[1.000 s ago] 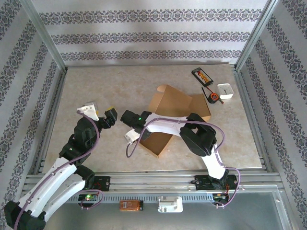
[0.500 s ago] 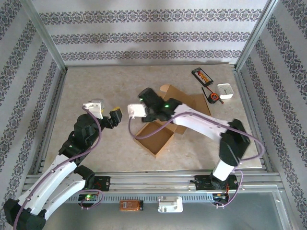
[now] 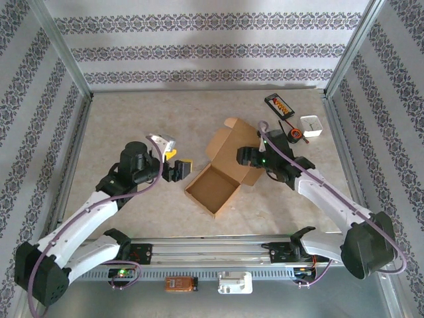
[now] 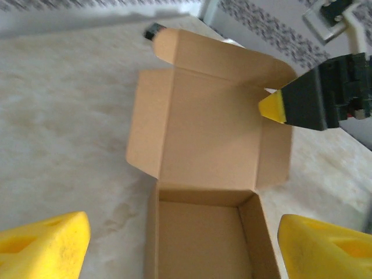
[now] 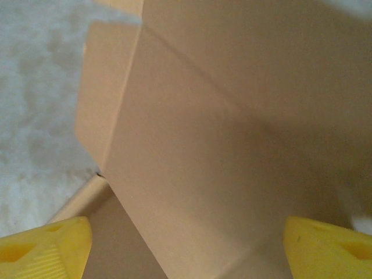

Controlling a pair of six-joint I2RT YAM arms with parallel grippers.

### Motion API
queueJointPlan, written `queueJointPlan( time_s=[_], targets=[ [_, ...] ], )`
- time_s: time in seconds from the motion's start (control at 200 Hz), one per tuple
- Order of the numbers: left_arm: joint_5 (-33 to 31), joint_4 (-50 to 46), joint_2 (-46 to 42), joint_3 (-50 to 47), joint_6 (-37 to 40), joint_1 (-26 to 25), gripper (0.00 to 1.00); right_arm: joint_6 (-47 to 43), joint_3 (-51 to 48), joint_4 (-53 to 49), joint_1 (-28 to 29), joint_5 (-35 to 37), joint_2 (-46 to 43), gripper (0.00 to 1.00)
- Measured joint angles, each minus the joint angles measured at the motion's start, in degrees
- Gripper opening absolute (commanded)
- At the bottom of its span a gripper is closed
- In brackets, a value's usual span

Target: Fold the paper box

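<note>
The brown paper box (image 3: 213, 190) lies open in the middle of the table, tray toward me and lid (image 3: 233, 147) laid back with its side flaps up. My left gripper (image 3: 177, 162) is open just left of the tray, pointing at it. In the left wrist view the tray (image 4: 200, 232) sits between my yellow fingertips (image 4: 43, 247), the lid (image 4: 212, 136) lies beyond, and the right gripper's yellow tip (image 4: 272, 108) hangs at the lid's right flap. My right gripper (image 3: 245, 158) is open over the lid's right side. The lid panel (image 5: 221, 133) spans its view between the fingertips (image 5: 328, 247).
A black pack with orange marks (image 3: 279, 105), a small white box (image 3: 311, 126) and a small black and orange item (image 3: 294, 136) lie at the back right. A metal rail (image 3: 218, 248) runs along the near edge. Patterned walls close in three sides.
My right arm has swung from the box's left side across to the lid's right side, and its gripper has opened. My left gripper has moved right, up to the tray.
</note>
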Motion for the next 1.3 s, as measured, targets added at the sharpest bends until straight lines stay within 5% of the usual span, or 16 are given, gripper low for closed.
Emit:
queueJointPlan(
  time_s=[0.355, 0.949, 1.299],
  targets=[
    [2.1, -0.1, 4.0, 0.8, 1.7, -3.7, 0.85, 4.6, -2.8, -0.5, -10.1, -1.6, -4.2, 0.98],
    [1.2, 0.2, 4.8, 0.8, 1.7, -4.9, 0.85, 5.6, -11.3, 2.2, -16.4, -6.0, -4.9, 0.98],
    [-0.5, 0.1, 4.8, 0.8, 1.7, -5.2, 0.86, 6.9, -12.3, 11.0, -17.1, -10.1, 3.9, 0.64]
  ],
)
